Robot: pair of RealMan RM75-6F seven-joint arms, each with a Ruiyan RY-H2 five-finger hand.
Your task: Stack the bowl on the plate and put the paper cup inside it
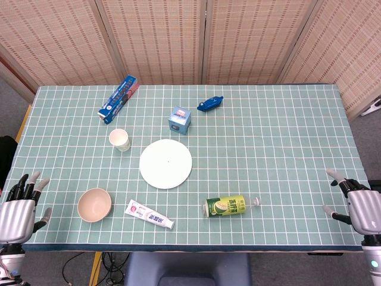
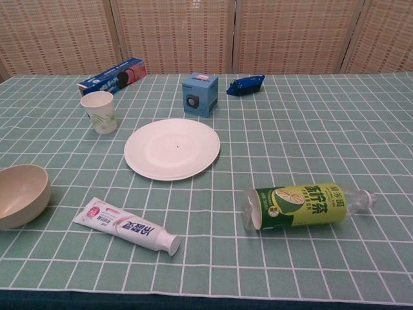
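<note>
A white plate (image 1: pixel 166 163) (image 2: pixel 172 148) lies flat near the table's middle. A beige bowl (image 1: pixel 94 204) (image 2: pixel 19 194) stands upright at the front left, apart from the plate. A white paper cup (image 1: pixel 119 139) (image 2: pixel 99 112) with a green leaf print stands upright left of the plate. My left hand (image 1: pixel 19 208) hangs at the front left table edge, fingers apart, holding nothing, left of the bowl. At the front right edge my right hand (image 1: pixel 359 206) is empty too, its fingers spread. The chest view shows neither hand.
A toothpaste tube (image 1: pixel 149 214) (image 2: pixel 127 226) lies in front of the plate. A green bottle (image 1: pixel 230 206) (image 2: pixel 303 205) lies on its side at front right. Behind the plate are a blue cube box (image 1: pixel 180 120) (image 2: pixel 199 93), a long blue box (image 1: pixel 119 98) (image 2: pixel 113 75) and a blue packet (image 1: pixel 211 103) (image 2: pixel 246 84).
</note>
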